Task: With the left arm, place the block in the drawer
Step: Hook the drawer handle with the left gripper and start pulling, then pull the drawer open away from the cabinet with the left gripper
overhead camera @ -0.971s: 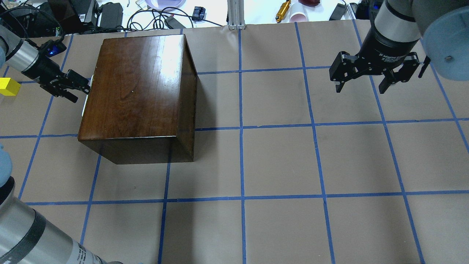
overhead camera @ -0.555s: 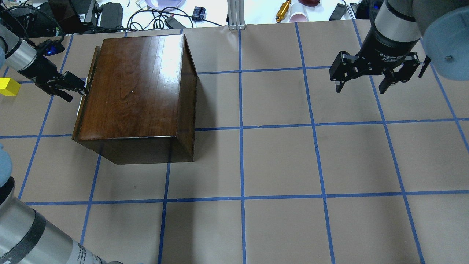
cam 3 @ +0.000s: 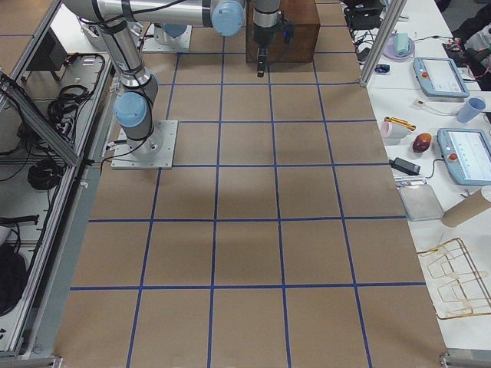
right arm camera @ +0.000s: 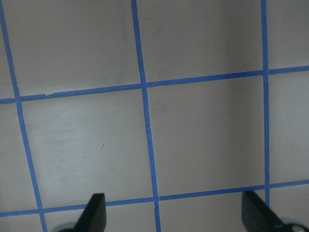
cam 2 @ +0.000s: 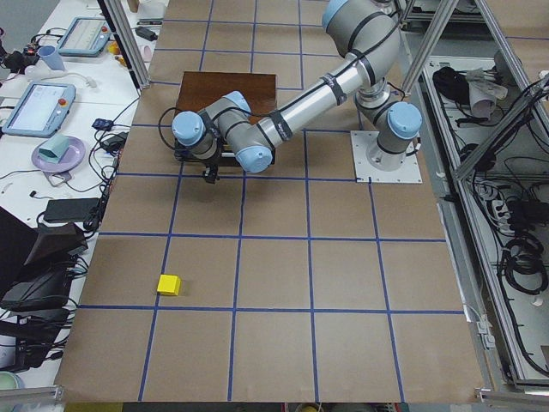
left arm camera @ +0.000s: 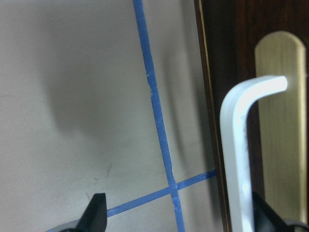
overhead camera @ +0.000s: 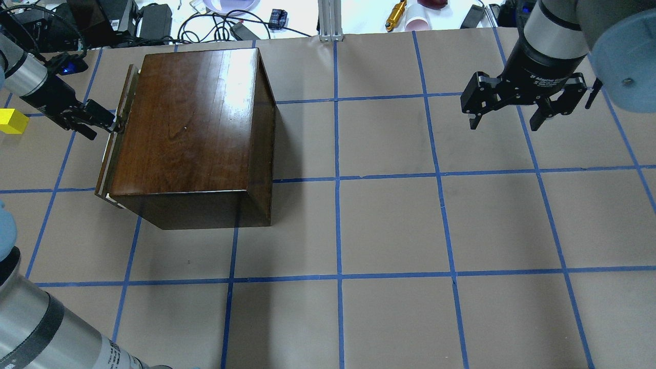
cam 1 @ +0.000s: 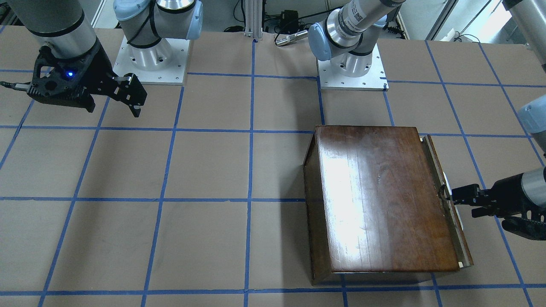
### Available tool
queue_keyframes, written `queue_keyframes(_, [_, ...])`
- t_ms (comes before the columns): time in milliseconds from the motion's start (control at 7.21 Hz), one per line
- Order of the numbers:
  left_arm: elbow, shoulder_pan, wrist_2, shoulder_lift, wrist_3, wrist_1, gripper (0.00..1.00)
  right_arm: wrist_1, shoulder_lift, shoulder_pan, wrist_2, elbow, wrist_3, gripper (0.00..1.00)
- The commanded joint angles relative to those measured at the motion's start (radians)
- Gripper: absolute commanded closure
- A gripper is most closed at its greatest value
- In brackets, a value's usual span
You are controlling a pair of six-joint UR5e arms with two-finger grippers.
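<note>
The dark-brown wooden box (overhead camera: 189,123) stands on the left half of the table. Its drawer (overhead camera: 114,138) sticks out a little on the box's left side, showing a strip of dark front panel and a pale edge; it also shows in the front-facing view (cam 1: 448,200). My left gripper (overhead camera: 102,128) is open at the drawer front. In the left wrist view the metal pull (left arm camera: 236,159) lies between the fingers, close to the right finger. The yellow block (overhead camera: 11,121) sits on the table left of the left gripper, apart from it. My right gripper (overhead camera: 505,123) is open and empty above the far right.
Blue tape lines grid the brown table (overhead camera: 389,225). Cables, chargers and small items (overhead camera: 215,20) lie beyond the far edge. The two arm bases (cam 1: 149,59) stand at the robot's side of the table. The block also shows in the exterior left view (cam 2: 169,284).
The left gripper has moved left, away from the box, and the drawer front has come out with it from flush to slightly open. The block and right arm have not moved.
</note>
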Motion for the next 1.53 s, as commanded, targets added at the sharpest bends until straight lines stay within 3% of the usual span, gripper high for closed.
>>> queue_keyframes(0, [0.001, 0.007, -0.001, 0.004, 0.023, -0.011, 0.00, 0.000, 0.000, 0.000, 0.000, 0.000, 0.000, 0.00])
queue_keyframes(1387, [0.053, 0.040, 0.010, -0.027, 0.098, -0.002, 0.00, 0.000, 0.000, 0.000, 0.000, -0.001, 0.000, 0.00])
